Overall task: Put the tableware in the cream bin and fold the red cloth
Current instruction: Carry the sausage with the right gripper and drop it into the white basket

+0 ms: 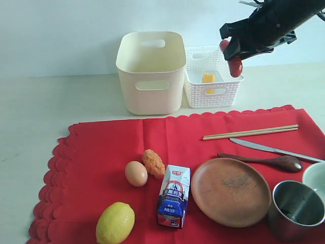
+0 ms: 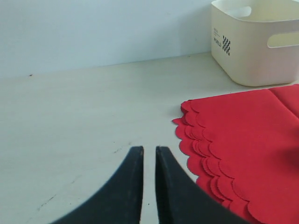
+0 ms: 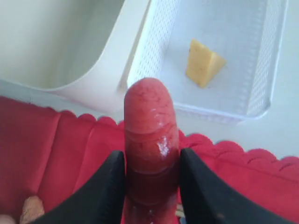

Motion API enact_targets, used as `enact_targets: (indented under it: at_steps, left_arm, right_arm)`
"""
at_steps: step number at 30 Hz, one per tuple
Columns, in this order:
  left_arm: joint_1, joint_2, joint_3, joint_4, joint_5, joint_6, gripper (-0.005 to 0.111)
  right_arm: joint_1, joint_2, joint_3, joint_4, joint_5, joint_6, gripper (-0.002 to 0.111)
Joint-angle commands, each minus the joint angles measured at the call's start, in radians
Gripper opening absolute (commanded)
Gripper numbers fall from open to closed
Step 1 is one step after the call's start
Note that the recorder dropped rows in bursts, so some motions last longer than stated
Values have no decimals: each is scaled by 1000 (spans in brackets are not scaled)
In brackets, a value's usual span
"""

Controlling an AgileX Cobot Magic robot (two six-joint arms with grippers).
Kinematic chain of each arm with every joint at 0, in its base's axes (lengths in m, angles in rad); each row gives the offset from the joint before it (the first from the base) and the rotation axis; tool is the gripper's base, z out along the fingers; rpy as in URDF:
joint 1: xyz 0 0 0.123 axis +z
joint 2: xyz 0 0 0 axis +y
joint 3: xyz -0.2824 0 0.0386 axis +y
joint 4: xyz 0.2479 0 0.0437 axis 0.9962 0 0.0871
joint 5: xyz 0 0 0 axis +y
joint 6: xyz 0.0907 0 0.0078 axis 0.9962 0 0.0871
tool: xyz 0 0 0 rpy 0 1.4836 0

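Sausage (image 1: 234, 65) clamped in the right gripper (image 1: 232, 51) above the white lattice basket (image 1: 223, 94).
Lower it centred over the basket, clear of the cheese wedge (image 1: 208, 78) inside, before the jaws part. The cream bin (image 1: 152, 96) beside it shows nothing inside. The wooden plate (image 1: 231, 192), spoon (image 1: 269, 161), knife (image 1: 269, 149), chopsticks (image 1: 250, 132), steel cup (image 1: 296, 210) and bowl (image 1: 316, 178) lie toward the right edge of the red cloth (image 1: 101, 152). The left gripper (image 2: 149, 186) hovers nearly closed and empty over counter off the cloth's left edge.

A scalloped red cloth (image 1: 101, 147) lies spread flat on the pale surface (image 1: 30, 112), carrying a round wooden plate (image 1: 231, 191), dark wooden spoon (image 1: 264, 160), silver knife (image 1: 269, 149), pale chopsticks (image 1: 250, 132), upright steel cup (image 1: 296, 208) and a pale bowl (image 1: 316, 178) cut by the frame edge. The tall cream bin (image 1: 151, 73) stands upright just beyond the cloth's far edge.
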Motion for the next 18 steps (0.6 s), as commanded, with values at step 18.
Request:
enact_targets:
  at_steps: [18]
  left_arm:
    - [-5, -6, -1, 6, -5, 3, 12]
  right_arm:
    - [-19, 538, -577, 40, -195, -109, 0]
